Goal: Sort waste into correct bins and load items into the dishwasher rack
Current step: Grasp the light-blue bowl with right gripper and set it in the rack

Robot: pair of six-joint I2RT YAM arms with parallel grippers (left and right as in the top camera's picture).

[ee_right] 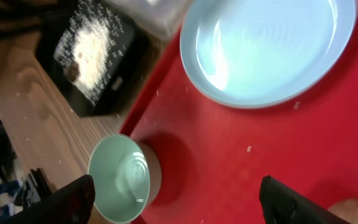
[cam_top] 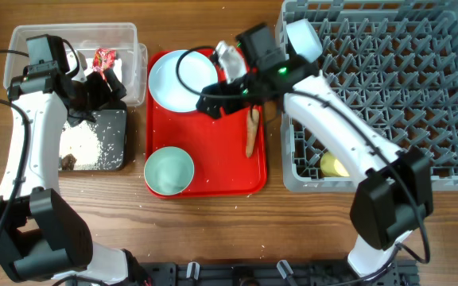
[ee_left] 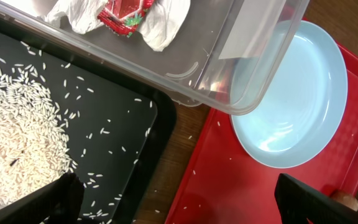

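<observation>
Item 1: plate (cam_top: 173,78), pale blue, rigid, glossy, probably slippery, lying flat on red tray (cam_top: 213,179); rim is offering the only hold. Right pincer (ee_right: 176,190) is hovering spread, empty.

- You find the clear tub (cam_top: 70,30) at the far left. The red snack wrapper (cam_top: 103,58) and the crumpled white paper (ee_left: 166,22) lie inside it.
- The black tray (cam_top: 114,119) sits just in front of the tub. It holds the white rice-like crumbs (cam_top: 78,143) and the dark lump (cam_top: 68,162) near its front left corner.
- On the red serving tray (cam_top: 213,179) you see the pale blue plate (cam_top: 177,79) at the back, the blue-green bowl (cam_top: 168,171) upright at the front left, and the brown stick (cam_top: 251,133) along the right side.
- The yellow cup (cam_top: 332,165) lies in the grey rack (cam_top: 396,79), at its front left.
</observation>
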